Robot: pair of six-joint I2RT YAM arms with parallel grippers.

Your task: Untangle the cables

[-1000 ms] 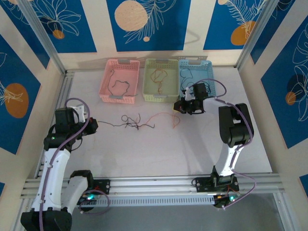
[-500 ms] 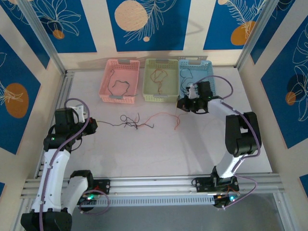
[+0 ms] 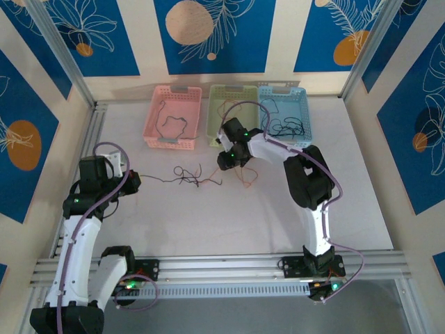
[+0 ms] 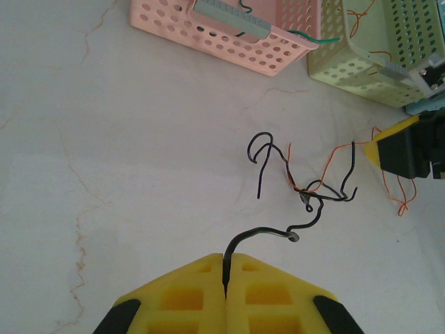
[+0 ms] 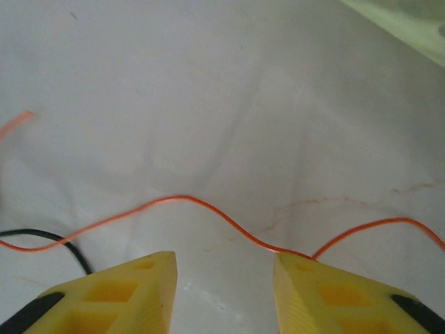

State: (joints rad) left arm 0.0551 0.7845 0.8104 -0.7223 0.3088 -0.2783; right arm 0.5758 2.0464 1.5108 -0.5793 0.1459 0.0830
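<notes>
Left wrist | left claw [image 4: 224, 268] clamps thin kinked black cable [image 4: 261, 231] | right claw [image 5: 224, 261] apart

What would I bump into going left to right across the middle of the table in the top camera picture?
left gripper, pinching a black end of the tangle → tangled cables → right gripper, open

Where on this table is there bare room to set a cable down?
Bare: the table between the tangled cables and the near rail, and right of the right arm. Crowded: between left claw and right claw.
</notes>
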